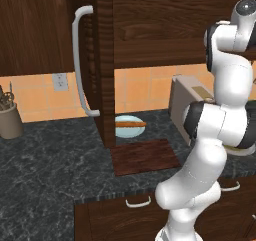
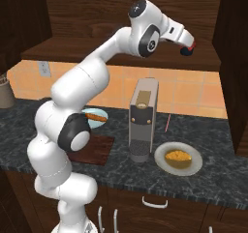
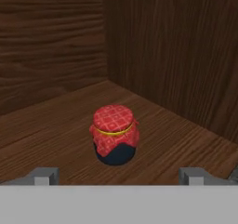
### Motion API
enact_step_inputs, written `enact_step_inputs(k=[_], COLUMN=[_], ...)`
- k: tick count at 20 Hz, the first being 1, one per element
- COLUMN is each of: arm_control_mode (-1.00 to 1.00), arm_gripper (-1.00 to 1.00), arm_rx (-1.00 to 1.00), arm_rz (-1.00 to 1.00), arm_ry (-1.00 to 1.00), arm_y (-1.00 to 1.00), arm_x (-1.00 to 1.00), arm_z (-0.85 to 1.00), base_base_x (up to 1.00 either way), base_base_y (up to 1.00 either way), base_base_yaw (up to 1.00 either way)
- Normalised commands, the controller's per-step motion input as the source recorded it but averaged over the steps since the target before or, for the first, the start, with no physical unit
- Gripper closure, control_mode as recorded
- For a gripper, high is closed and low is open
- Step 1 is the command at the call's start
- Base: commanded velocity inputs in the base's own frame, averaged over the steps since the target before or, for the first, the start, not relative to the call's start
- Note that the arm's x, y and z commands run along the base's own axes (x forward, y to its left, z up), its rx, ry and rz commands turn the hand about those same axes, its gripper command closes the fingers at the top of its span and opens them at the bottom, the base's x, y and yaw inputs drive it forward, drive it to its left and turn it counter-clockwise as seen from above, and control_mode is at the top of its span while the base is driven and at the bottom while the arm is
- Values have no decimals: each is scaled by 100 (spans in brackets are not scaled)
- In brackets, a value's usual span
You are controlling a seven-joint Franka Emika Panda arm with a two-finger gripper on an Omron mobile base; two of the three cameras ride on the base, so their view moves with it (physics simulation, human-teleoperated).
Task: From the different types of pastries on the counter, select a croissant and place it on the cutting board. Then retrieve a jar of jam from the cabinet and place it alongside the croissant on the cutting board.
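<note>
Red-cloth-topped squat jar of jam (image 3: 115, 135) stands upright on the wooden cabinet shelf (image 3: 186, 139), dead ahead of my gripper (image 3: 118, 175), centred between its spread jaws, probably just beyond reach.

A glossy white arm (image 2: 77, 87) of rounded segments, with dark grey joint caps. Its pincer (image 3: 119, 175) has small grey fingertips (image 3: 44, 175).

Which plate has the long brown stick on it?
The pale blue plate behind the cutting board. The grey plate by the coffee machine holds the croissant.
</note>
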Motion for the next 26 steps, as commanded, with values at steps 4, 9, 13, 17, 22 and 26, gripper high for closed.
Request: enact_step_inputs(k=[4,9,13,17,22,26], arm_control_mode=[-100,-100,-100,-100,-100,-100], arm_gripper=[-100,-100,-100,-100,-100,-100], arm_rx=[0,0,0,-2,-10,-10], arm_rz=[0,0,0,0,0,0], arm_ry=[0,2,10,2,-2,-3], arm_y=[-33,-26,-2,1,1,0], arm_x=[29,18,6,26,17,20], arm_z=[0,0,0,-5,-24,-44], base_base_x=[0,0,0,0,0,0], base_base_y=[0,0,0,0,0,0], base_base_yaw=[0,0,0,0,0,0])
